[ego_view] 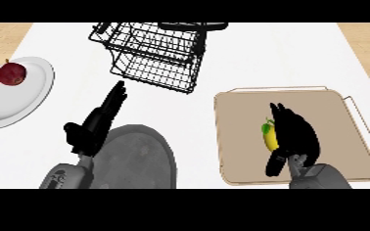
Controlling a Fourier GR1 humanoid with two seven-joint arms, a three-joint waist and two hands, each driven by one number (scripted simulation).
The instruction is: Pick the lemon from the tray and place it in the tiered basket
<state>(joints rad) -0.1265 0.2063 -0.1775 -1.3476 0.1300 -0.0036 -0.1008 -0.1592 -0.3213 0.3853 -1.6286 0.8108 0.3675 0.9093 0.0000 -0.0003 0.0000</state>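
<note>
Yellow lemon [269,137] lies on the tan tray [245,112] at near right, and your right hand [295,134] is over it, so you are at the pick step. Its fingers [283,113] are draped over the fruit's right side and the thumb [275,163] sits just near of it; whether they have closed round it I cannot tell. Next you need a secure hold, then a lift and carry left and far to the black tiered basket [155,54]. Your left hand [98,122] rests at near left, fingers straight and together, touching nothing.

Yellow lemon [270,137] with green stem end lies on tan tray [245,107], partly hidden under my right hand [298,132]. Black wire tiered basket [155,54] stands well apart, beyond tray.
</note>
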